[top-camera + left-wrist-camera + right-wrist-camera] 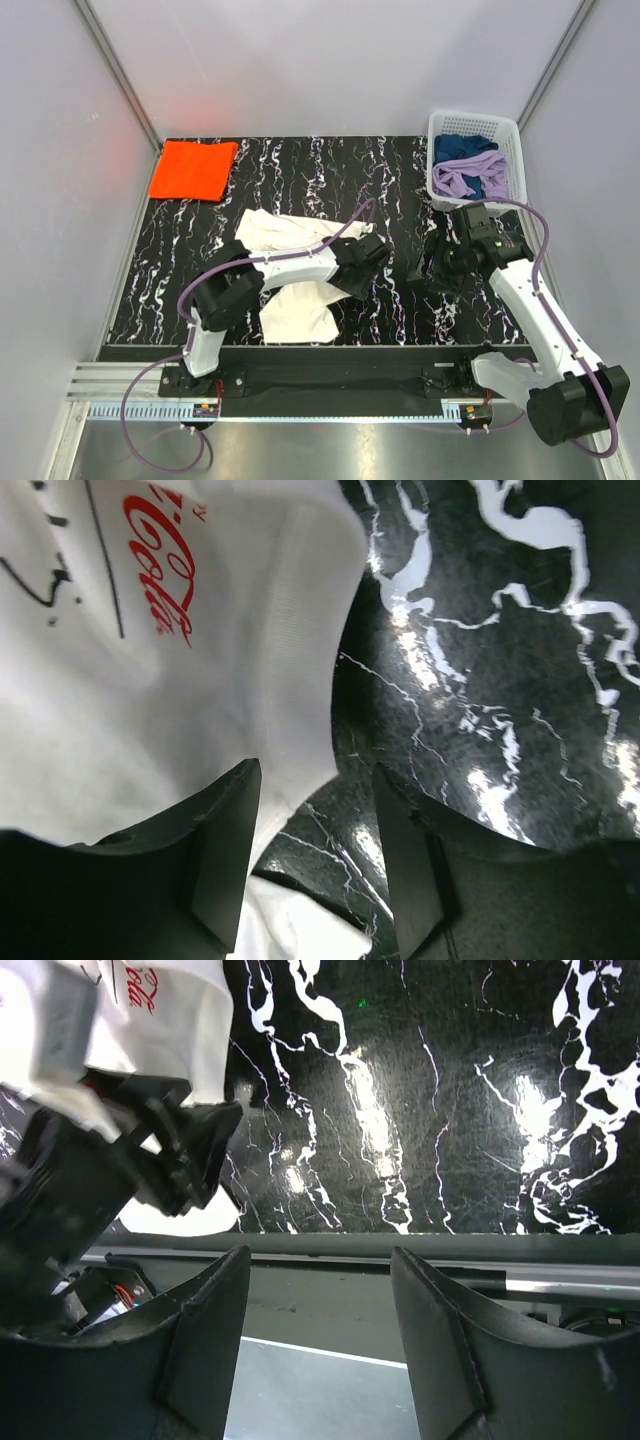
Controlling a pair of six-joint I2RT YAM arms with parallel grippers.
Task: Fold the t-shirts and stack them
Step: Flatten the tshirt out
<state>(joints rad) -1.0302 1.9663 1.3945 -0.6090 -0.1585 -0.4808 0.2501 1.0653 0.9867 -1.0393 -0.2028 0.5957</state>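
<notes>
There are two t-shirts: one white shirt (292,312) and one orange shirt (192,170). There is one table (400,180). One basket (475,120) shows two garments, one blue piece (462,146) and one lilac piece (468,180). Two arms, left arm (285,268) and right arm (535,305), bear one gripper each, left gripper (318,775) and right gripper (320,1260), with two fingers (225,860) apiece, four in all. Two cables show: left cable (125,405) and right cable (546,245).

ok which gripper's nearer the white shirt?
Left. The left gripper is at the edge of the white shirt; the right gripper is over bare table to its right, apart.
</notes>
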